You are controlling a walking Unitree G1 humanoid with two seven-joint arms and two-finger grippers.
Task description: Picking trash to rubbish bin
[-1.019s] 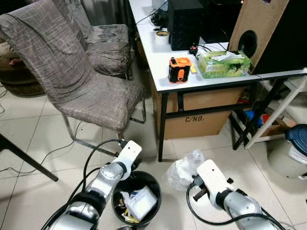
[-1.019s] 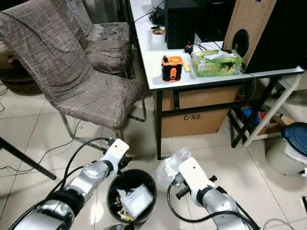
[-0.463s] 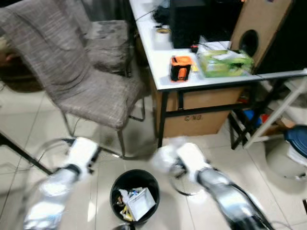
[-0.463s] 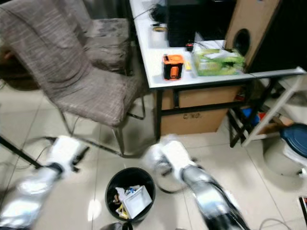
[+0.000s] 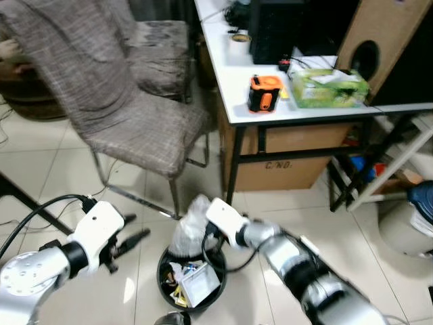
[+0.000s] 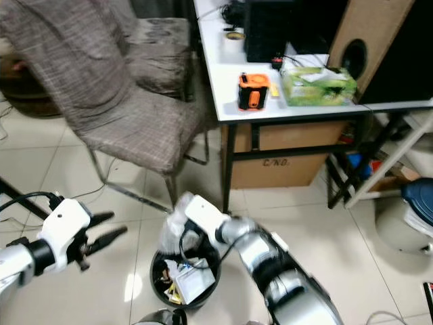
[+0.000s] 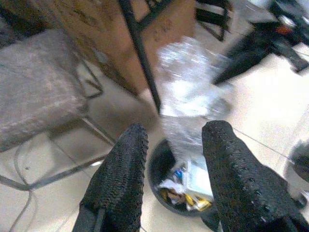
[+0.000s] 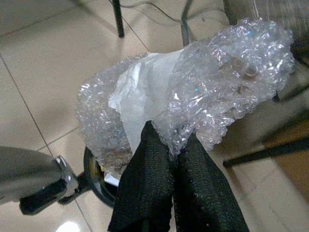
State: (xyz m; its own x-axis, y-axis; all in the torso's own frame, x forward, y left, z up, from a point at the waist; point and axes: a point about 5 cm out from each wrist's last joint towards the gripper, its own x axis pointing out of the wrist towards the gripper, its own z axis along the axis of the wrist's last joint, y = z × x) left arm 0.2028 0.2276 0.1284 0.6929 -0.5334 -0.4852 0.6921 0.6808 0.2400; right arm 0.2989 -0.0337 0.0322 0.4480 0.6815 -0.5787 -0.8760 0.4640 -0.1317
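A crumpled wad of clear bubble wrap (image 5: 189, 227) hangs over the far rim of the black rubbish bin (image 5: 166, 281), which holds paper and other scraps. My right gripper (image 8: 169, 141) is shut on the wrap's lower edge. In the eye views its white wrist (image 5: 224, 218) reaches in from the right, just above the bin. My left gripper (image 5: 135, 227) is open and holds nothing, high over the tiles to the left of the bin. In the left wrist view its fingers (image 7: 124, 164) frame the bin (image 7: 161, 166) and the wrap (image 7: 192, 94).
A grey fabric chair (image 5: 135, 118) stands behind the bin, its metal legs close by. To the right is a white table (image 5: 238, 95) with an orange device (image 5: 262, 93) and a green tissue box (image 5: 329, 88), and a cardboard box (image 5: 291, 159) beneath. A blue-lidded container (image 5: 421, 202) sits far right.
My right gripper has carried the bubble wrap leftward from the floor beside the bin to above its rim. My left arm swung away from the bin to the left. The camera shifted too.
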